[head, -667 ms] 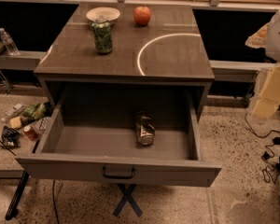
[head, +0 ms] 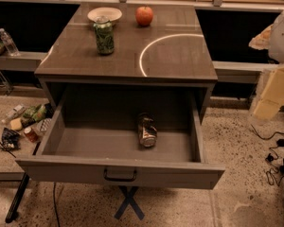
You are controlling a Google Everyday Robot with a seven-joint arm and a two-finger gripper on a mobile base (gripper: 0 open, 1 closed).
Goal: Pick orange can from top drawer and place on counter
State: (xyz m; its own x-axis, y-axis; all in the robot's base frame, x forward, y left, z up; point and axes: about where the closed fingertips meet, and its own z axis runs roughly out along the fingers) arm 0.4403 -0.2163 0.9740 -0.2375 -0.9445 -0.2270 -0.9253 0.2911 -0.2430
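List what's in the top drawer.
One orange can lies on its side in the top drawer. Its front panel hides the floor behind. The gripper hangs right of the counter.

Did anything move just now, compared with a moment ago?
Nothing visibly changed. The orange can lies on its side in the open drawer; the green can, apple and bowl stand on the counter; the gripper hangs at the right edge, beside the counter.
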